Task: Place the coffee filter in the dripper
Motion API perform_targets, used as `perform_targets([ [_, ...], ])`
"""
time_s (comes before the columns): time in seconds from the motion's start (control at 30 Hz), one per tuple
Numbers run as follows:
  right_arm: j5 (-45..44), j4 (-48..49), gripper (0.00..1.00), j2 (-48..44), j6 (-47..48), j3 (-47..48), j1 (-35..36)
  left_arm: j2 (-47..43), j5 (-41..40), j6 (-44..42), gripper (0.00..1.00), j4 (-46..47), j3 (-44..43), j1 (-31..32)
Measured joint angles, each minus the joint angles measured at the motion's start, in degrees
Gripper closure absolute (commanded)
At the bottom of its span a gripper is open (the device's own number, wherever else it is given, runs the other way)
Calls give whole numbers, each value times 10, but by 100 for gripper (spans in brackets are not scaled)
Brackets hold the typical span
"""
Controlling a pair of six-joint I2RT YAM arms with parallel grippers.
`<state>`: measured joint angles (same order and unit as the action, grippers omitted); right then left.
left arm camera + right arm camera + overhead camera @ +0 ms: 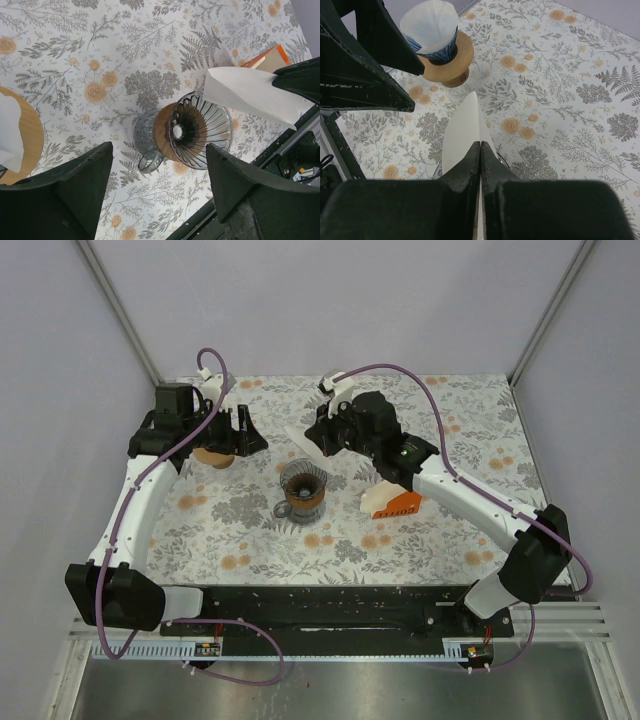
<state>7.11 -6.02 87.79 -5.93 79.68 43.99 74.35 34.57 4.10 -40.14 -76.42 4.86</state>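
Observation:
A clear glass dripper (303,483) sits on a glass cup in the middle of the table; it also shows in the left wrist view (200,131), empty. My right gripper (320,437) is shut on a flat, folded white paper coffee filter (300,439), held above and just behind the dripper. In the right wrist view the jaws (480,145) pinch the filter (464,127) edge-on. The filter (247,92) hangs over the dripper's right rim in the left wrist view. My left gripper (250,436) is open and empty (159,150), hovering left of the dripper.
A second dripper with a white filter stands on a round wooden base (212,456) at the back left, under my left gripper; it also shows in the right wrist view (437,42). An orange filter box (397,503) lies right of the glass dripper.

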Motion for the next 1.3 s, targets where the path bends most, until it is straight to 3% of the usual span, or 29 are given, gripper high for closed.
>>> perform_targets([
  [0.4,-2,47,100,53,-45,-36,4,-1,0,39,14,42,52,0],
  [0.77,-21,62,100,73,-35,-45,23,10,0,57,14,70,72,34],
  [1.17,-15,109,100,73,-24,-45,24,59,-23,54,34,54,68,76],
  [1.3,-15,113,100,73,-24,-45,24,72,-24,54,51,49,60,79],
])
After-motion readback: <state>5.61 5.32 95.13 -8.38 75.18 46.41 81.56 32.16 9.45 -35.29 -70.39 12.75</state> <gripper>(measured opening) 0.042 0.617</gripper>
